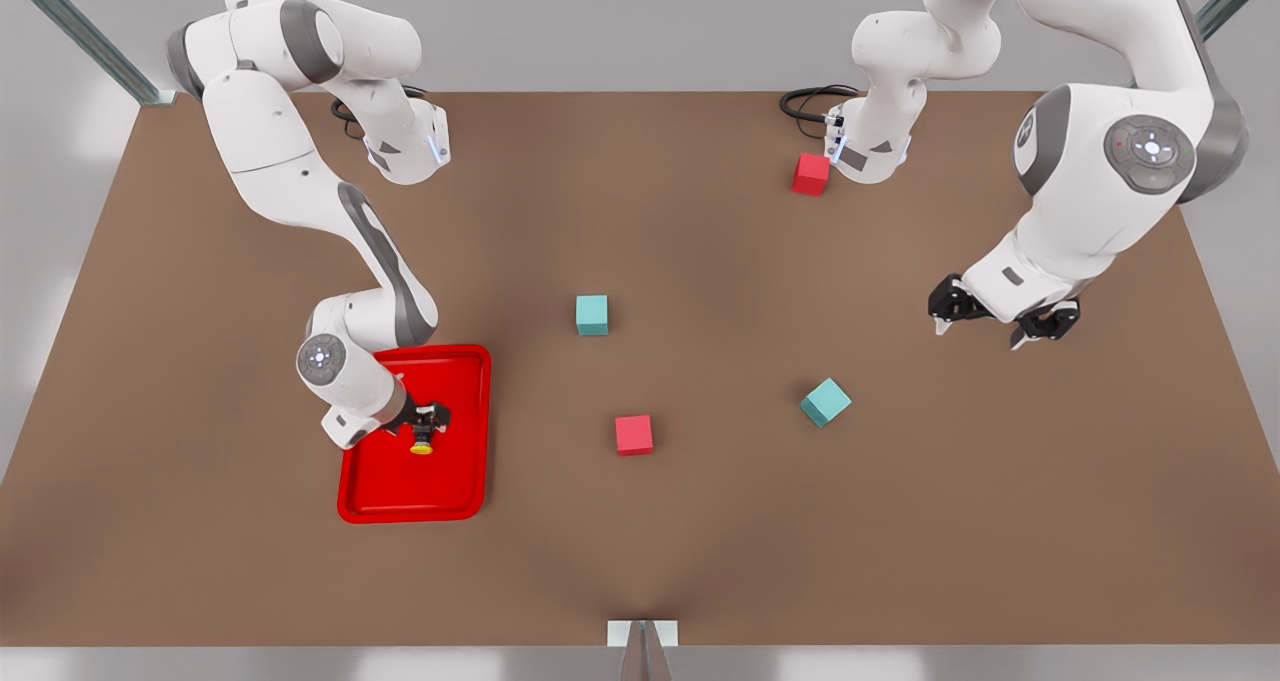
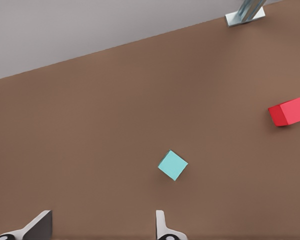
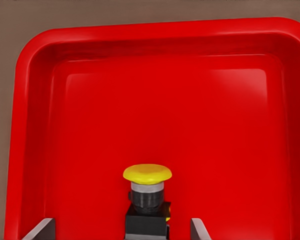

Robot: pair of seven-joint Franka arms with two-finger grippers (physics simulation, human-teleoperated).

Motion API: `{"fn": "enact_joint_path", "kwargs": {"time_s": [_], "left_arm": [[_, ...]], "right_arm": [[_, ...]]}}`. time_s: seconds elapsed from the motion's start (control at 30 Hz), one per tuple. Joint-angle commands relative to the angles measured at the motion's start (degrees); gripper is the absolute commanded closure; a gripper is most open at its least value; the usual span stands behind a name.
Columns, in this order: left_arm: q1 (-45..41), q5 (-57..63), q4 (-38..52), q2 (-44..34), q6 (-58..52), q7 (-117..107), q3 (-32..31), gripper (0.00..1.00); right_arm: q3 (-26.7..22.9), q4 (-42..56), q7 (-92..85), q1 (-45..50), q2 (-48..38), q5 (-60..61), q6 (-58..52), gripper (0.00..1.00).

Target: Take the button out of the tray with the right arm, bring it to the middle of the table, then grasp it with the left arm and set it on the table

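My right gripper [image 1: 428, 429] is sitting low over the flat bright red rectangular tray [image 1: 465, 481] w/ rounded corners and a low rim, at the front view's left. In the right wrist view my two fingertips [image 3: 40, 229] are standing spread either side of the tiny push-button [image 3: 147, 200], the one w/ a round yellow cap on a dark grey boxy base; there's a gap showing btwn each tip and the base, so I'm not gripping anything. The button is lying inside the tray on its floor, its cap pointing toward the tray's far rim as the wrist camera sees it, and in the front view it's peeking out as a yellow spot [image 1: 421, 448] just below the black fingers.

My left gripper [image 1: 1000, 326] is hanging above the big matte brown tabletop [image 1: 700, 521] at the front view's right, well apart from the tray, waiting. Its fingers [image 2: 37, 227] are showing in the left wrist view as two pale tips spread wide w/ bare table btwn them, holding nothing.

Other stuff on the table: a teal cube [image 1: 826, 402] turned at an angle, near the left gripper, also in the left wrist view [image 2: 172, 165]; a second teal cube [image 1: 592, 315] nr the middle; a red cube [image 1: 634, 435] btwn tray and angled teal cube; another red cube [image 1: 811, 174] at the far side beside the arm base
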Motion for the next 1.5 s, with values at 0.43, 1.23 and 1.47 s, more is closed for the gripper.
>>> {"fn": "enact_joint_path", "kwargs": {"time_s": [0.43, 1.23, 1.47], "left_arm": [[0.01, 0.04, -0.05, 0.72, 0.02, 0.02, -0.03, 0.00], [0.01, 0.04, -0.05, 0.98, 0.02, 0.02, -0.03, 0.00], [0.10, 0.04, -0.05, 1.33, 0.02, 0.02, -0.03, 0.00]], "right_arm": [[-0.52, -0.91, 1.33, -0.15, 3.67, -0.09, 0.73, 0.00], [4.40, 23.69, 35.25, 18.39, 2.08, 0.70, -23.70, 0.57], [1.07, 45.40, 58.37, 33.15, 17.90, 3.25, -25.02, 0.57]]}}
